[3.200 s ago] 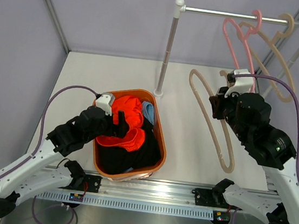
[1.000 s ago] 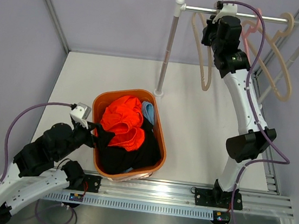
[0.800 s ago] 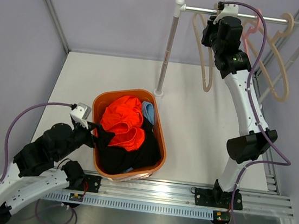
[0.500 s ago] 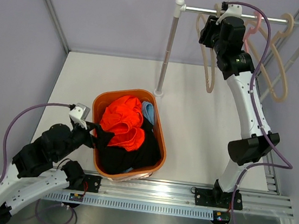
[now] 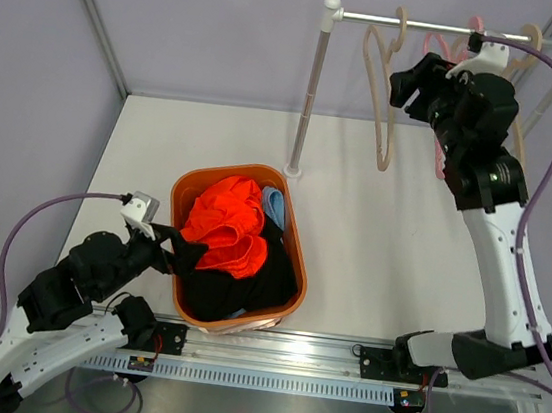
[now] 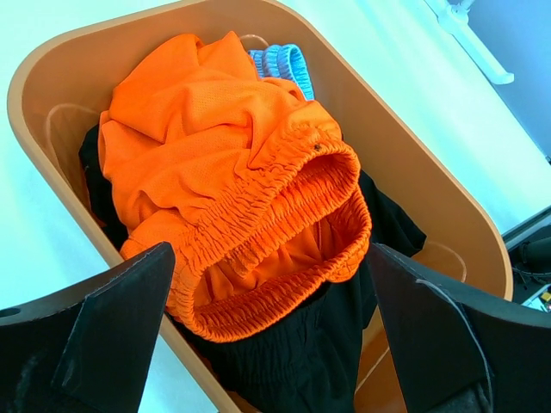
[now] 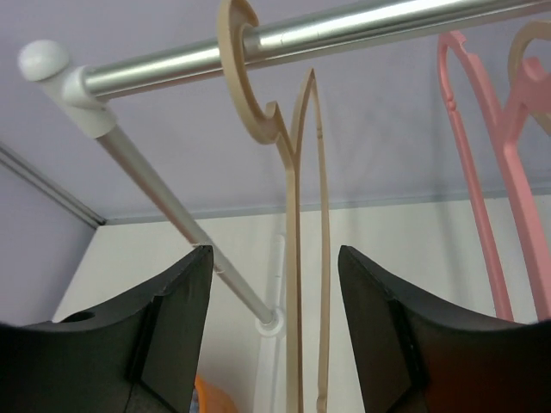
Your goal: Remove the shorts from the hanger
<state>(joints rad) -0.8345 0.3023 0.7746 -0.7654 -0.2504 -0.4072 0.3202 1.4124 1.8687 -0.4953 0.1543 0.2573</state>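
Across the table (image 5: 373, 239), the rail (image 5: 429, 27) carries only bare hangers, and the basket (image 5: 298, 266) at near left holds all three shorts. Orange shorts (image 5: 226, 223) are heaped on top, black shorts (image 5: 246, 288) lie under them toward the near side, and blue shorts (image 5: 274, 204) peek out at the far edge.

The key relation: the heap lies just right of the left claw (image 6: 269, 249), which hangs spread wide at the basket's left rim, gripping nothing. The orange waistband runs slantwise across its view. The left arm is much the nearer. The right claw (image 7: 274, 254) is well apart, up by the rail, also spread wide and empty. The tan hanger (image 7: 225, 60) hangs free in front of it, hooked on the rail and untouched.

Three seconds back, the left claw was over the orange shorts and the right held that tan hanger low above the table. Since then the hanger has gone onto the rail. In the last half second the right claw let go and slid right, while the left arm barely moved. By my read, nothing is left to strip.
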